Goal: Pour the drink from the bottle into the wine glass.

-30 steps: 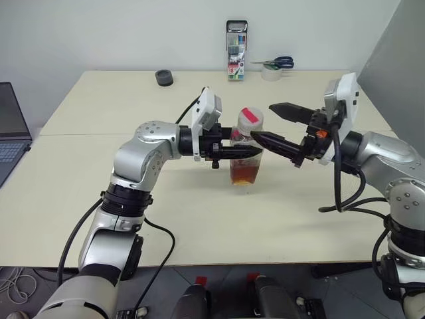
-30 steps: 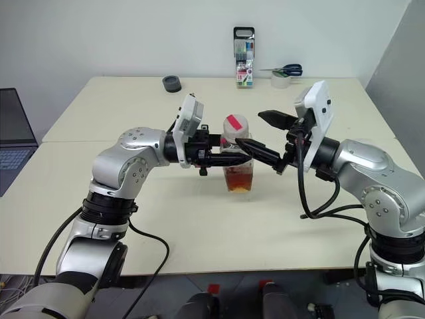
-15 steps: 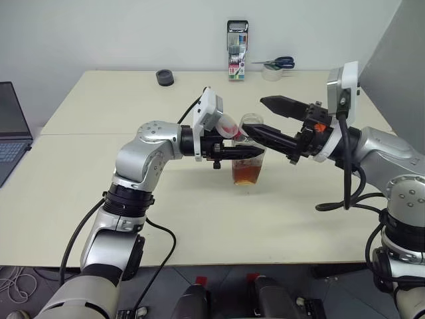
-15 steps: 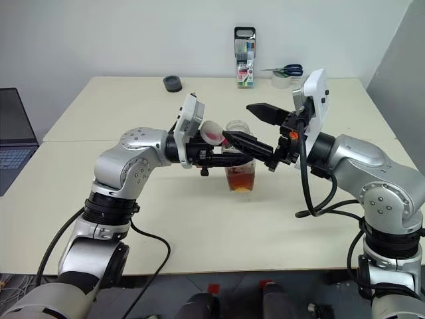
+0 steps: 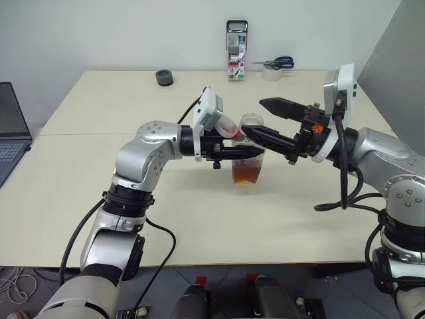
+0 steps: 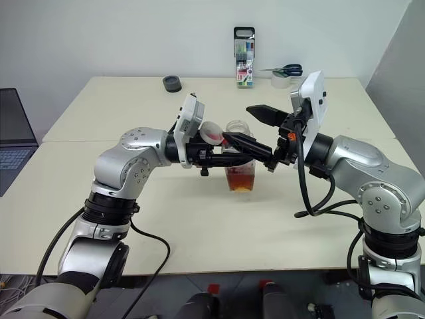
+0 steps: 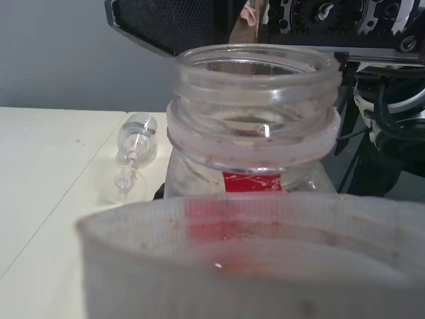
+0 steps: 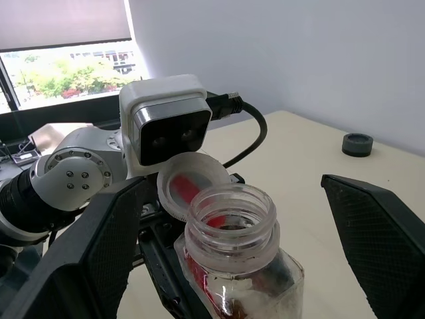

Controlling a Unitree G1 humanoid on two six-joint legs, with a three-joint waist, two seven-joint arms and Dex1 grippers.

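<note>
The clear bottle point(image 8: 232, 226) stands upright over the middle of the table, its mouth uncovered and the red-brown drink point(image 5: 247, 174) filling its lower part. My left gripper point(image 5: 257, 151) reaches in from the left, shut on the bottle's body. The whitish cap with red tape point(image 6: 212, 131) lies tilted beside the mouth, against the left wrist. My right gripper point(image 6: 237, 122) comes from the right and stands open, one finger on each side of the bottle's neck. The wine glass point(image 7: 135, 143) appears on the table beyond the bottle; I cannot tell if it is upright.
At the table's back edge stand a marker case point(image 5: 236, 50), scissors point(image 5: 279, 63) on a tape roll, and a small black disc point(image 5: 164, 78). A laptop point(image 5: 10, 126) sits off the left side. A grey panel point(image 5: 398, 60) rises at the right.
The cap has come off the bottle's mouth and now lies tilted beside it. The left gripper and the bottle have stayed in place.
</note>
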